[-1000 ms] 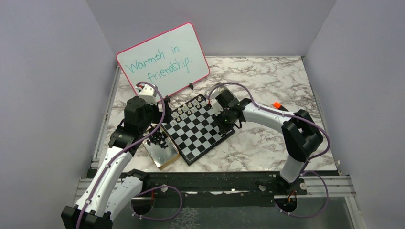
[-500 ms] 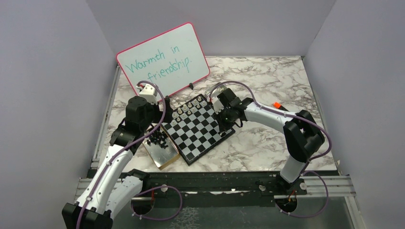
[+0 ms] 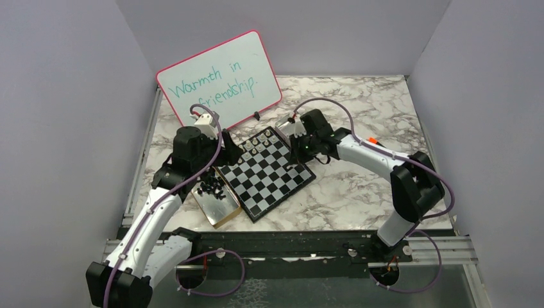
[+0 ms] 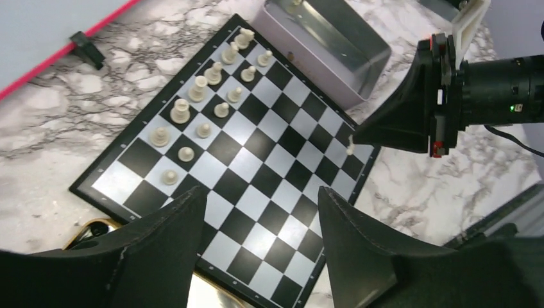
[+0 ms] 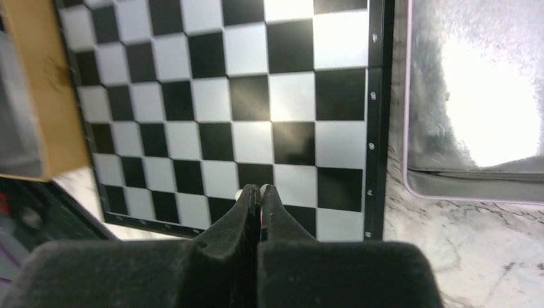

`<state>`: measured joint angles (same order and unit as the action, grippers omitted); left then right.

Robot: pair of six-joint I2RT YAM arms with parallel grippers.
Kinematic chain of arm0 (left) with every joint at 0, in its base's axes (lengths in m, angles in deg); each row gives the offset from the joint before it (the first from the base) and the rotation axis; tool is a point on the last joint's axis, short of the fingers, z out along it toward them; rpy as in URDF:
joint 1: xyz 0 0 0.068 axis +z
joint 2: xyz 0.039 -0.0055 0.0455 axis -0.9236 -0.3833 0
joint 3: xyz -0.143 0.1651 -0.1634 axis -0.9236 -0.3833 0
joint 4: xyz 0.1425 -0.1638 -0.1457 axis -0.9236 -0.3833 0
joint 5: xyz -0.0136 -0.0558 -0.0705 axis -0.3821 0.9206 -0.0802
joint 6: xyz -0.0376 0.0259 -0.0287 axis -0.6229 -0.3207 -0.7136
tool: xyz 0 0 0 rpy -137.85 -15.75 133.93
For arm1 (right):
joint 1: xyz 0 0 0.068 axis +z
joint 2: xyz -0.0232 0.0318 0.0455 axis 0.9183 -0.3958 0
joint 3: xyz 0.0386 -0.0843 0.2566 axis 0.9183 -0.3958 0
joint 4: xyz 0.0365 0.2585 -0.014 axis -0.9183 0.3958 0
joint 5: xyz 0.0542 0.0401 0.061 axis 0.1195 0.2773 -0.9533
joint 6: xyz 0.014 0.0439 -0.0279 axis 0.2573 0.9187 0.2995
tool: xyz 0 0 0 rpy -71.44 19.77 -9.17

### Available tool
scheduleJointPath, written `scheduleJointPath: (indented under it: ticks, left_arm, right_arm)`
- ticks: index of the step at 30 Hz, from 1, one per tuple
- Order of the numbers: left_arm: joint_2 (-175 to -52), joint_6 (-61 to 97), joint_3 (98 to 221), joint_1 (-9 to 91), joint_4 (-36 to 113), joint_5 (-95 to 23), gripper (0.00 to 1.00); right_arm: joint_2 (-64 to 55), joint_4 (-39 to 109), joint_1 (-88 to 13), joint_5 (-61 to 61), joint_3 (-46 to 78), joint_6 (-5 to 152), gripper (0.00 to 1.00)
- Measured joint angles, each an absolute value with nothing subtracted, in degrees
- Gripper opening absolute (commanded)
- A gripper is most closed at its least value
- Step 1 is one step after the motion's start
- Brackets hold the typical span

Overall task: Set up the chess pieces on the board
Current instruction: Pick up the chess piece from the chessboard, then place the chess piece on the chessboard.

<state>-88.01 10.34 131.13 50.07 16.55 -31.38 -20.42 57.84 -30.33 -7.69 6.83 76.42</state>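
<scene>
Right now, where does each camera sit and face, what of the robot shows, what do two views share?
Top external: above, behind the arms, facing down at the board; both show.
Left wrist: slanting down across the board; open left gripper shows.
Right wrist: slanting down at the board's edge; shut right gripper shows.
Shared: both wrist views show its pinched cream piece.

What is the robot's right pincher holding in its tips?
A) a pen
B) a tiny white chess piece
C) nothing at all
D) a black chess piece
B: the right gripper has its tips pinched shut on a tiny white chess piece, which shows at the tips above the edge of the board in the left wrist view.
</scene>
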Motion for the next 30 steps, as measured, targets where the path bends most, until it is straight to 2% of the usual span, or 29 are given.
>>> scheduleJointPath:
  ticks: [7,16,30]
  left_arm:
    - [-92.0,3.4,132.1,50.1,19.7,-24.1,0.40]
    - [-96.6,-1.3,132.0,46.6,26.8,-22.2,0.39]
    - [-103.1,-3.2,132.0,42.2,33.8,-23.4,0.31]
  right_arm:
    - [-15.1,45.4,-30.4,-9.8,5.6,93.2,0.01]
    - [-14.0,31.4,-30.4,-12.7,1.8,108.8,0.01]
    - [-14.1,24.3,-30.4,-15.5,-0.3,114.1,0.01]
